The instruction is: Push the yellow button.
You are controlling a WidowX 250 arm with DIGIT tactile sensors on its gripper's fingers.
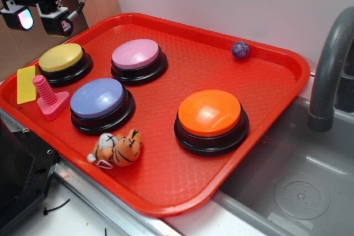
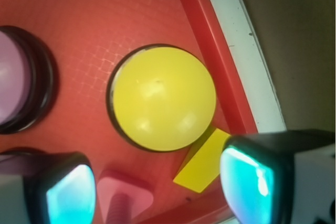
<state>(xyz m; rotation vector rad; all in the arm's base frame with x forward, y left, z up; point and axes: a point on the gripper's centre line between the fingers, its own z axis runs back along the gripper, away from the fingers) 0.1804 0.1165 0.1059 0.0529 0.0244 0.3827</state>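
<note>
We see the pink button [image 2: 18, 80] cut by the wrist view's left edge; gripper [image 2: 157, 192] fingers blurred, cropped below.

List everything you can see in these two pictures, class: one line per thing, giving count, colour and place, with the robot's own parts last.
tray: one, red, on the counter beside the sink
yellow button: one, back left of tray
pink button: one, right of the yellow one
blue button: one, front left
orange button: one, front right
yellow block: one, flat, left rim
pink screw: one, upright, by the block
toy tiger: one, orange, front
ball: one, purple, back right
sink: one, grey, right
faucet: one, grey, over sink
gripper: one, black, open, above the yellow button
</note>
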